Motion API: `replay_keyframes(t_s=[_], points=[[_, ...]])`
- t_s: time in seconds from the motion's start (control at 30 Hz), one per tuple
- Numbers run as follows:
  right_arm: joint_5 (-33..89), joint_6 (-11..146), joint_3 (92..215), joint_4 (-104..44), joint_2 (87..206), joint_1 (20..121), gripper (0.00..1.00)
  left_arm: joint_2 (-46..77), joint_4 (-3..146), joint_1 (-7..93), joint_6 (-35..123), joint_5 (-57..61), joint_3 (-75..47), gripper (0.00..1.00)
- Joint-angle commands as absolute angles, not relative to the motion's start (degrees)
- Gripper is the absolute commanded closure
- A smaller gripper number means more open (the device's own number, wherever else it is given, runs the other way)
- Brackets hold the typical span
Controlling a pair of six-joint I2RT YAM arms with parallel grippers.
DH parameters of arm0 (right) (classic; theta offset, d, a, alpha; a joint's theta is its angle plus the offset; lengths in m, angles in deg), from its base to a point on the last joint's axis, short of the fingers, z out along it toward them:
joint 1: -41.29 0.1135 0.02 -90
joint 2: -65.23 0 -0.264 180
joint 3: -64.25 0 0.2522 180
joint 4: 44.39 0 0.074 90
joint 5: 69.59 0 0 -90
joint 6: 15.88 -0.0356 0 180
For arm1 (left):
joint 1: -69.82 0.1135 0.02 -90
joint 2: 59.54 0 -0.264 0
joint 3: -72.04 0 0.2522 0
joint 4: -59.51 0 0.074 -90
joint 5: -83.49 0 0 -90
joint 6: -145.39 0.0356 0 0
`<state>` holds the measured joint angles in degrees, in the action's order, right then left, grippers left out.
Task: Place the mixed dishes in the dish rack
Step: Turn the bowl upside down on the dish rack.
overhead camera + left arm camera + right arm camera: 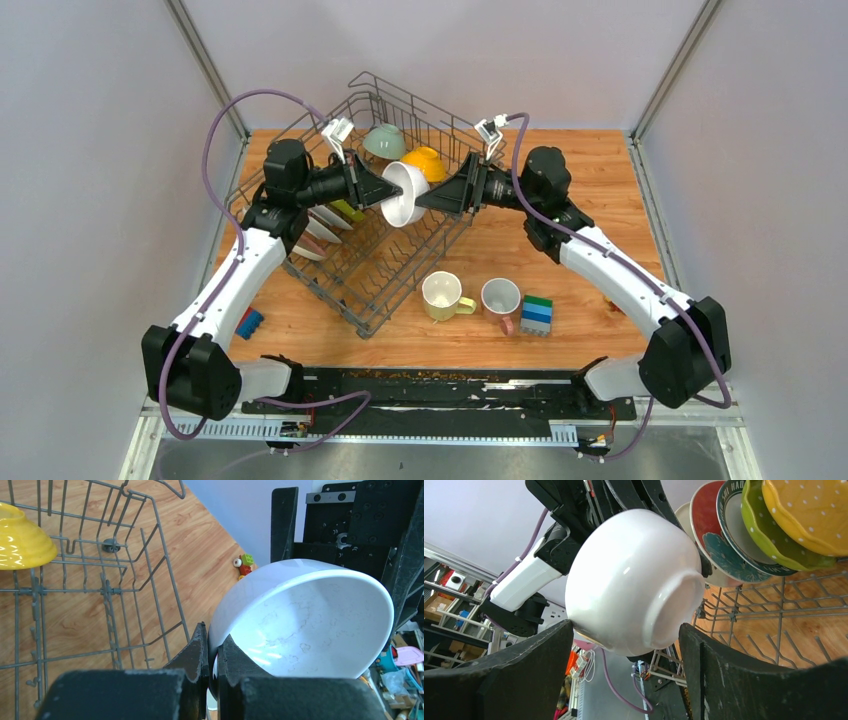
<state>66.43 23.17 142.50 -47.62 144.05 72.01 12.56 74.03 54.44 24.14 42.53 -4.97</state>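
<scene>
A white bowl (403, 193) hangs on its side in the air above the grey wire dish rack (370, 275). My left gripper (385, 190) is shut on the bowl's rim, one finger inside and one outside, as the left wrist view shows (214, 645). My right gripper (432, 197) is open with its fingers on either side of the bowl's base (634, 575). Several plates (325, 225) stand in the rack's left side. A pale green bowl (384, 141) and a yellow-orange bowl (427, 160) sit at its far end.
A pale yellow mug (441, 296) and a white pink-handled mug (501, 299) stand on the wooden table in front of the rack. Stacked green-blue toy blocks (537, 314) are beside them. A small blue block (249, 323) lies at the near left.
</scene>
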Motion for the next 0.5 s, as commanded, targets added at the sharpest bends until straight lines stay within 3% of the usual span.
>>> replay_keyframes(t_s=[0.0, 0.3, 0.47], points=[[67.3, 23.0, 146.2, -50.0, 144.9, 72.4, 0.23, 11.5, 70.8, 54.3, 23.9, 45.1, -5.4, 1.0], [68.6, 23.3, 147.5, -49.0, 145.2, 72.7, 0.43, 12.1, 70.9, 54.3, 23.9, 44.8, -5.7, 1.0], [68.8, 24.4, 149.5, -45.3, 146.1, 72.8, 0.32, 12.4, 71.4, 54.3, 24.2, 44.3, -5.7, 1.0]])
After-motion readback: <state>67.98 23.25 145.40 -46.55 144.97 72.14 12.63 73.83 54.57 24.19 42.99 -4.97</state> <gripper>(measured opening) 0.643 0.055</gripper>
